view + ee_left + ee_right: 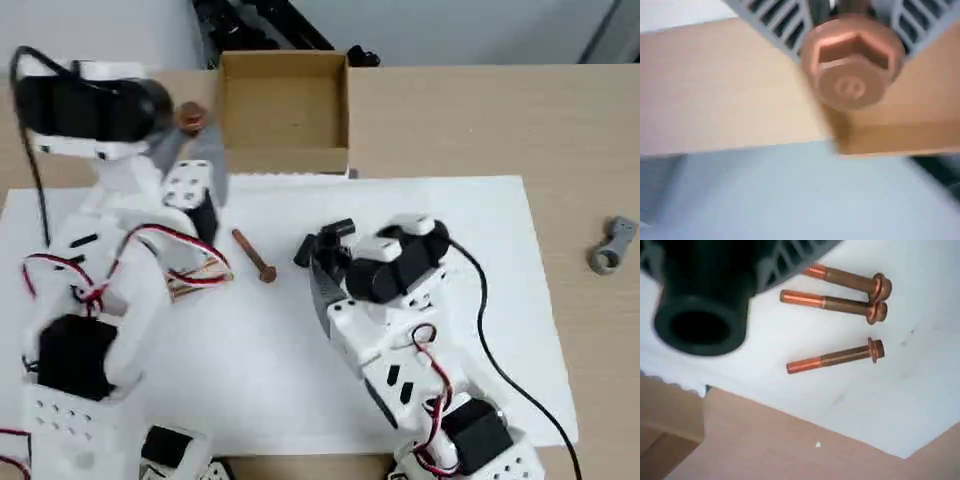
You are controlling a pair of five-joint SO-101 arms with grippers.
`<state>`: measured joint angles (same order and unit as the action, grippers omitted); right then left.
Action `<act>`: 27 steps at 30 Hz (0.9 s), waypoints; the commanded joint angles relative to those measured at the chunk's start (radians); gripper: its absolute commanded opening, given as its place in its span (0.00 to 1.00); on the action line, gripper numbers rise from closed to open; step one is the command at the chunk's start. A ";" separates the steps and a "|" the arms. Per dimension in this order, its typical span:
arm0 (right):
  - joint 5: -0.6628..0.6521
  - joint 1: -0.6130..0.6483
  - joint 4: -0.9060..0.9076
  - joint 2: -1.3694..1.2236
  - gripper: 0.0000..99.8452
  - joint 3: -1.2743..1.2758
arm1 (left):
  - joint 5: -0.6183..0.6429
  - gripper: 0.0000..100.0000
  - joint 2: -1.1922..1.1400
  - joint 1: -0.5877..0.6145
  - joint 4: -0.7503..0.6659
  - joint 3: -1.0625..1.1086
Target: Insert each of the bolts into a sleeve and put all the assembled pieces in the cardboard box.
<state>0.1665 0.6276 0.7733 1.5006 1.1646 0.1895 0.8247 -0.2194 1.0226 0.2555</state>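
The cardboard box (285, 112) stands open at the back edge of the white mat (480, 260). Just left of the box, my left gripper (195, 135) is shut on a copper bolt (852, 75), whose hexagonal head (190, 116) faces the wrist camera between the grey fingers (775, 22). At mid-mat, my right gripper (322, 250) is shut on a black sleeve (700, 325) with its bore showing. One loose bolt (253, 255) lies on the mat between the arms. In the right wrist view, three bolts (837, 357) lie side by side on the mat.
A grey metal part (612, 243) lies on the wooden table at the far right, off the mat. Red and white cables (170, 262) hang from the left arm close to the loose bolt. Dark equipment (250, 25) sits behind the box.
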 commanded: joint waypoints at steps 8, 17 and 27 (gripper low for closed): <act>-0.071 -0.001 -0.024 0.252 0.00 0.114 | 0.129 0.01 0.018 -0.241 -0.008 -0.008; -0.069 -0.001 -0.022 0.288 0.00 0.126 | 0.155 0.01 0.020 -0.330 -0.083 0.096; -0.069 -0.002 -0.019 0.288 0.00 0.126 | 0.150 0.01 0.020 -0.377 -0.080 0.114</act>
<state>0.1020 0.6276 0.7733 1.7752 1.2965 0.3383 0.8232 -0.5892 0.9735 0.3767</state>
